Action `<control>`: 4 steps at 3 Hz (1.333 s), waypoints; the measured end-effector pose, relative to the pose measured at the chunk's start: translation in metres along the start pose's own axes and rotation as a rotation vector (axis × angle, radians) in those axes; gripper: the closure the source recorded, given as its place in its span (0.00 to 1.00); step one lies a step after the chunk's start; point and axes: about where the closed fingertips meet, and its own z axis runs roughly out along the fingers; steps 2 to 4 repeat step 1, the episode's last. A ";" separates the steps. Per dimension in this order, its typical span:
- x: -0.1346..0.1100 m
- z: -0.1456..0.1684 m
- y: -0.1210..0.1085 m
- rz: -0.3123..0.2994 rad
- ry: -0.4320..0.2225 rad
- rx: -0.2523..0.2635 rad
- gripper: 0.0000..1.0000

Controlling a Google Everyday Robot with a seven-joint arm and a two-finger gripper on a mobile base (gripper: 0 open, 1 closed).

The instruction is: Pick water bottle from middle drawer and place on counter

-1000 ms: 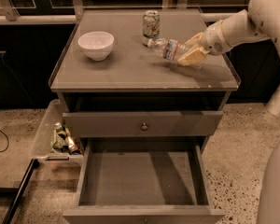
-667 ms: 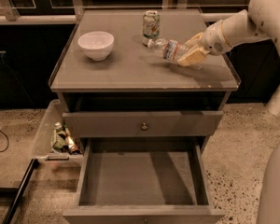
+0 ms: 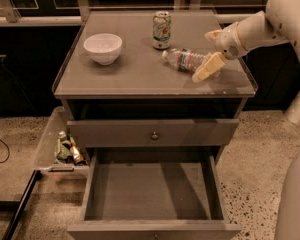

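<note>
Your counter is the largest thing here: one square, flat, grey-brown top with a glossy sheen and thin raised rims at the sides. Its front-left and middle give you open room, while the right front corner is crowded by the gripper. Below it, the one middle drawer stands pulled out, a deep rectangular wooden box with a flat floor. Above that, one closed drawer carries a small round knob. One white arm reaches in from the right, over the counter's right rim. At the left, one narrow pale tray holds a cluster of small dark bottles, too bunched for you to count.

You have three things on the counter. One round white bowl sits back-left. One upright green-white soda can stands at the back. One water bottle, clear crinkled plastic, lies on its side right of centre. The gripper sits at the bottle's base end with its two cream fingers spread apart, released. The lower finger overlaps the base, and you cannot tell whether it touches.
</note>
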 end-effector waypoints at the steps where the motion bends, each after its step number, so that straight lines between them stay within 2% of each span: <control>1: 0.000 0.000 0.000 0.000 0.000 0.000 0.00; 4: 0.000 0.000 0.000 0.000 0.000 0.000 0.00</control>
